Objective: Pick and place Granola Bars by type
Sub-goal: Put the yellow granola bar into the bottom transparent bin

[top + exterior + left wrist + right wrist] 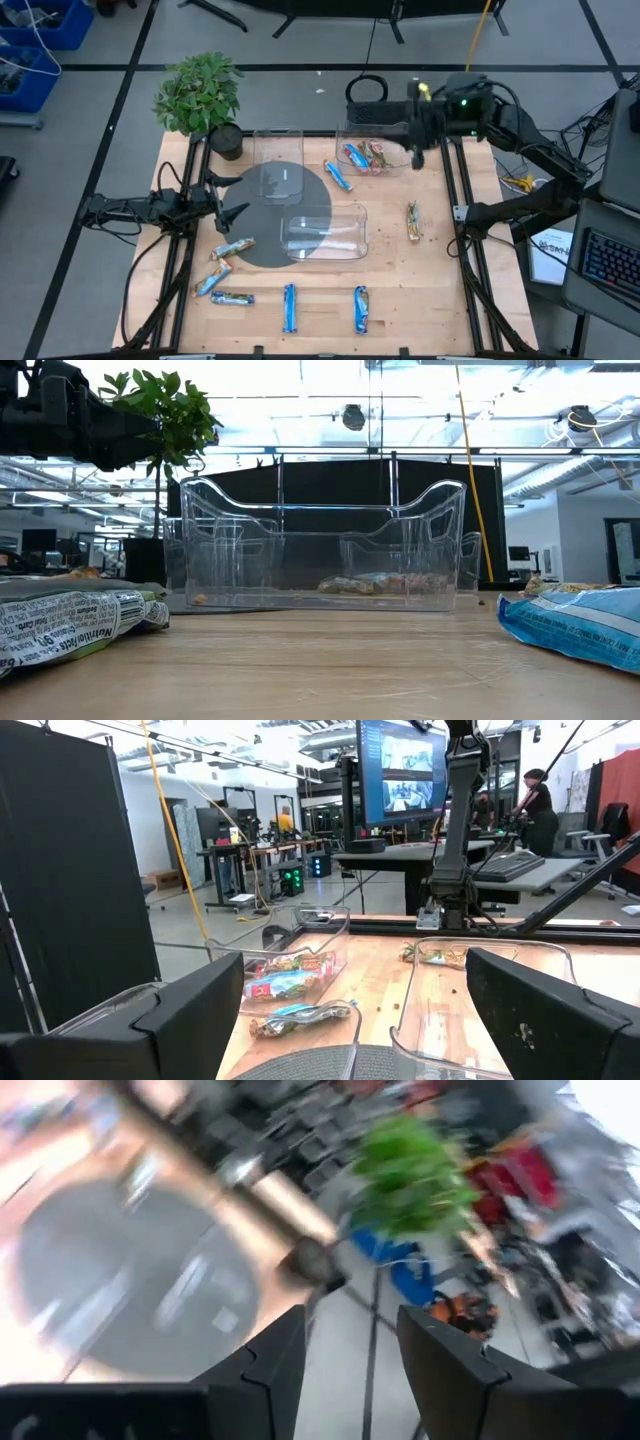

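Granola bars lie about the wooden table (440,290). Several rest flat in the far right clear bin (375,152). One blue bar (338,176) lies just outside that bin and a multicolour one (412,221) toward the right edge. Three bars (231,248) lie at the near left, and two blue bars (289,307) near the front edge. My left gripper (232,206) (360,1020) waits open at the table's left. My right gripper (415,150) (352,1320) is raised over the far right bin's right end, open, with nothing between its fingers.
Two more clear bins stand on the table, one at the far middle (278,160) and one in the centre (325,232) (320,550), partly on a dark round mat (262,240). A potted plant (200,92) stands at the far left corner. A person stands in the room beyond the table.
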Robot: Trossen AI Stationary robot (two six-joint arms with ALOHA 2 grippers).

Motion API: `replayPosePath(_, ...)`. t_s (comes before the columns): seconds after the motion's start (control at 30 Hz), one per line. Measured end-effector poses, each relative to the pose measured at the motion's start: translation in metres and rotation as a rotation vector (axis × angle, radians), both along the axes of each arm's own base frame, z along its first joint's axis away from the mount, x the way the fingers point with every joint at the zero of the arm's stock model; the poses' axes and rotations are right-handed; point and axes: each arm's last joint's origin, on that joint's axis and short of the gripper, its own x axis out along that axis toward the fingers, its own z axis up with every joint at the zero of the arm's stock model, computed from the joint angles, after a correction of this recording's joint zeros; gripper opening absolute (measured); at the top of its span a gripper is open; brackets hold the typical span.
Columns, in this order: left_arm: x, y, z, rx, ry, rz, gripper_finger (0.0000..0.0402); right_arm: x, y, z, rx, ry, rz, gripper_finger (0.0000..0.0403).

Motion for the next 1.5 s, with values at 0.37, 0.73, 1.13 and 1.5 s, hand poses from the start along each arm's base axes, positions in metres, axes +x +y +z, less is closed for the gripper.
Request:
replayPosePath(0.37,0.000,0.000,0.000,0.000,0.000,0.000,0.0379,-0.013,0.030,-0.029,-0.221,0.412,0.107,0.0184)
replayPosePath(0.73,0.000,0.000,0.000,0.000,0.000,0.000,0.0379,-0.028,0.066,-0.056,-0.160,0.675,0.324,0.0252)
replayPosePath(1.13,0.000,0.000,0.000,0.000,0.000,0.000,0.0379,-0.047,0.078,-0.163,-0.119,0.990,0.382,0.0264)
replayPosePath(1.5,0.000,0.000,0.000,0.000,0.000,0.000,0.0379,-0.047,0.083,-0.242,-0.201,0.992,0.452,0.0263)
